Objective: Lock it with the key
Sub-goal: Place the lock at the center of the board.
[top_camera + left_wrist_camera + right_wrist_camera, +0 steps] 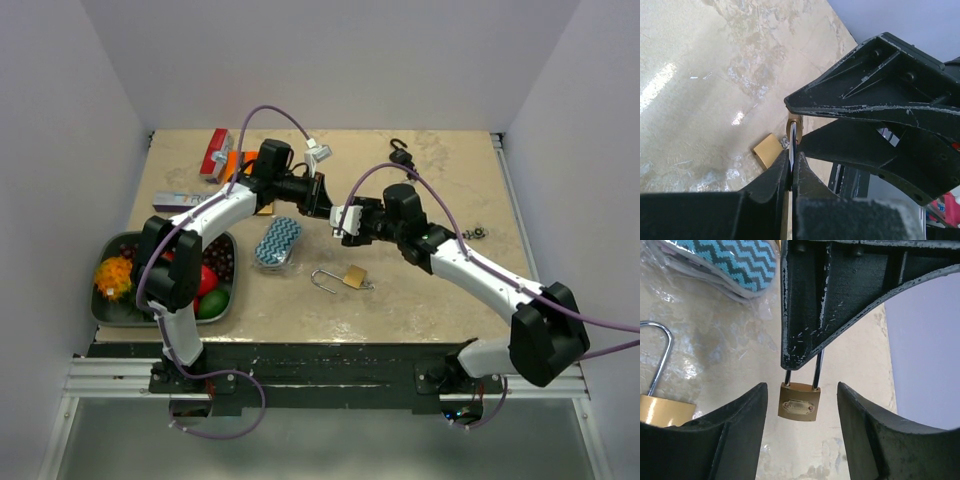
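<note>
Above table [420, 310], hanging padlock [800, 407] between right gripper [802, 390] fingers

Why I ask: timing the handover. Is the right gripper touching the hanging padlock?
Apart. The right wrist view shows bare table between the hanging brass padlock and each finger of the open right gripper.

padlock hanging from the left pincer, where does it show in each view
top external: not discernible, hidden at the left pincer tip.
left wrist: padlock, a brass sliver just past that tip, centre.
right wrist: centre, hanging.
shared landmark: left pincer pinching its shackle.
</note>
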